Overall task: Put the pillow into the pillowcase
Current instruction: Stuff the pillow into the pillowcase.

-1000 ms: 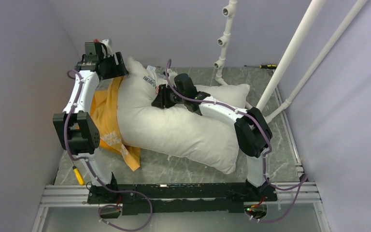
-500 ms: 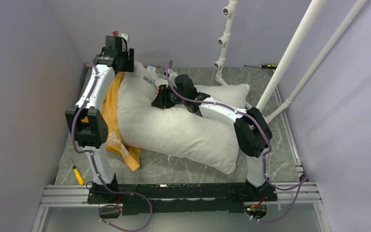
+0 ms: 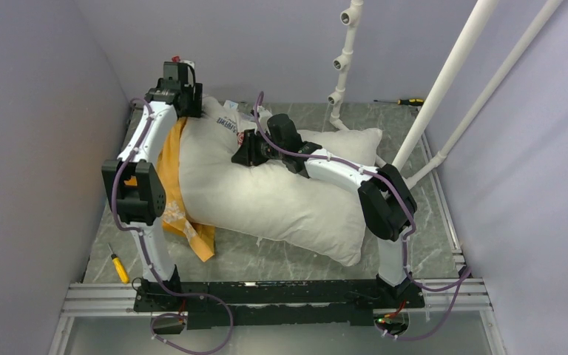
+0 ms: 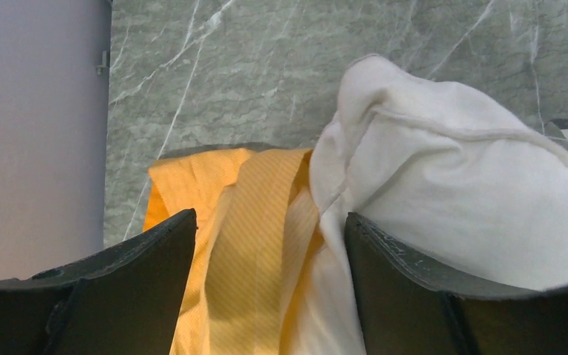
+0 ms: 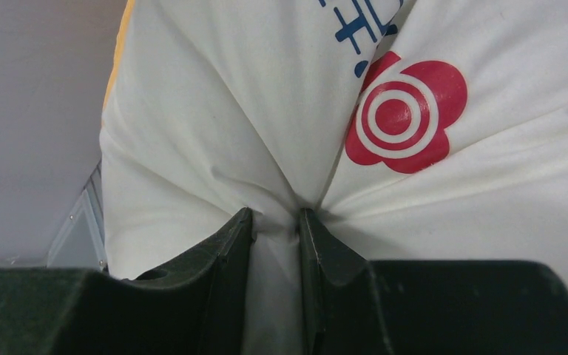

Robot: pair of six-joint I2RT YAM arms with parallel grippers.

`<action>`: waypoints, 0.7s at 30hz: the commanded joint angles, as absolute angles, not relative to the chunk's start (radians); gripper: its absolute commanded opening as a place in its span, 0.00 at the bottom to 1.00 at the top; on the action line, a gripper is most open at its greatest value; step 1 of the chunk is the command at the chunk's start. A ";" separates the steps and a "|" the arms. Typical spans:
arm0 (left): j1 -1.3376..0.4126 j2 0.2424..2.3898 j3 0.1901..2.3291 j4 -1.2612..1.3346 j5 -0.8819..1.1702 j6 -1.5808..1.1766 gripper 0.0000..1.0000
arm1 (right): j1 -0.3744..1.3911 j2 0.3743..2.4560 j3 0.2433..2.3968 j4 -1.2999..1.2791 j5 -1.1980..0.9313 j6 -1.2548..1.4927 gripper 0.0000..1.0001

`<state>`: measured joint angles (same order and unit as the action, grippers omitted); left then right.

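Grey marble-veined tabletop (image 3: 266, 255), lilac walls on three sides, white plastic pipes (image 3: 451, 74) leaning at upper right of the top view.

Right gripper (image 5: 276, 218): jaws narrow, clamped on a pinched ridge of the plump white rectangular smooth-cloth pillow (image 5: 214, 111). Creases fanning upward from the pinch. Red flower-shaped logo (image 5: 407, 111) just up and right of it, blue lettering (image 5: 362, 29) at the top edge of the wrist view.

Left gripper (image 4: 270, 222): jaws wide, nothing gripped, poised over the line where the orange-yellow, finely striped fabric pillowcase (image 4: 244, 214) meets a rumpled white pillow corner. Orange cloth toward the finger at frame left, white corner toward the finger at frame right. Contact with either: cannot tell.

Top view: pillow (image 3: 281, 200) lying with its long axis from upper left to lower right, wholly outside the case. Pillowcase (image 3: 168, 174) a flattened strip along the pillow's left-hand edge, partly tucked beneath it, one loose end poking out at lower left. Left gripper (image 3: 181, 92) at the strip's upper end; right gripper (image 3: 245, 151) on the pillow near its upper-left end.

Judgement: left arm plainly the nearer to the case. Coming move probably hangs on the case's open hem, right below those wide jaws; mouth itself not visible. Limp thin cloth, apt to bunch or slip; pillow bulky and springy, likely to resist a narrow opening.

Yellow-handled screwdriver (image 3: 120, 268) at lower left, well apart.
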<state>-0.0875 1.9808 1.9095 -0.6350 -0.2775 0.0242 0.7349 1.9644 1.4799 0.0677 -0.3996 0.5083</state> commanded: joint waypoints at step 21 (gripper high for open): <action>0.108 1.891 1.876 -0.624 0.133 -0.127 0.01 | 0.799 2.000 1.446 -0.256 -0.483 0.515 0.36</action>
<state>0.0723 1.9289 1.8801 -0.6502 0.0166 -0.0921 0.7368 1.9614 1.4876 0.0498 -0.4019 0.5079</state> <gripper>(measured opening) 0.158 0.350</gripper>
